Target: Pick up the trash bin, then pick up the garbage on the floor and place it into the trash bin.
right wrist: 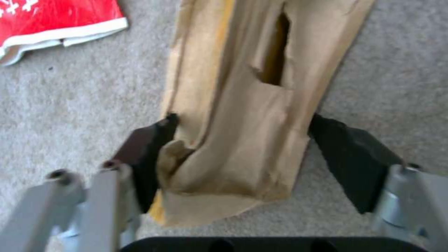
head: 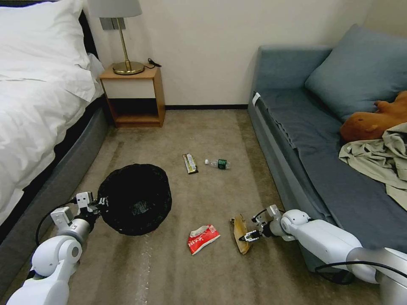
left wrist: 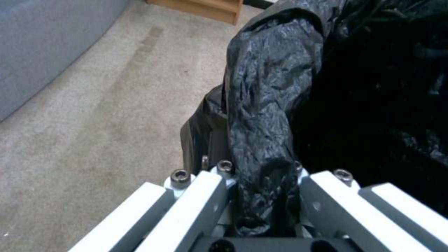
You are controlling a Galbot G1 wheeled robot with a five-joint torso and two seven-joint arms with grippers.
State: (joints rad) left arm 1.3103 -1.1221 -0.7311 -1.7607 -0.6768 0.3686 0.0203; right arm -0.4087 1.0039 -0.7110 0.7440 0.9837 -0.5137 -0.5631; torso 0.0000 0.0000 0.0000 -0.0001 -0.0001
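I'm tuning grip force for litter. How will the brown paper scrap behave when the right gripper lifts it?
The brown paper scrap looks thin, creased and torn, so it will probably be floppy and droop from the right gripper, whose pads flank it. It seems very light. It lies flat on the carpet, so it should not roll.

Glossy, crinkled black plastic on the bin (head: pixel 135 199), pinched at its 9 o'clock rim by smooth white metal links of the left tool (left wrist: pixel 261 196). Matt brown paper, creased and torn, for the scrap (right wrist: pixel 243 115), flanked by matt black rubbery pads (right wrist: pixel 355 154) of the right tool (head: pixel 249 236). Shiny red-and-white foil on the packet (head: pixel 202 238). Clear plastic for the bottle (head: pixel 218 163); dark glossy film on the wrapper (head: pixel 190 163). Short, rough beige pile on the carpet (head: pixel 203 140). Smooth varnished wood on the nightstand (head: pixel 133 96), polished brass on the lamp (head: pixel 126 63). Matt grey-blue cloth on the sofa (head: pixel 313 140); crisp white cotton on the bed (head: pixel 38 97).
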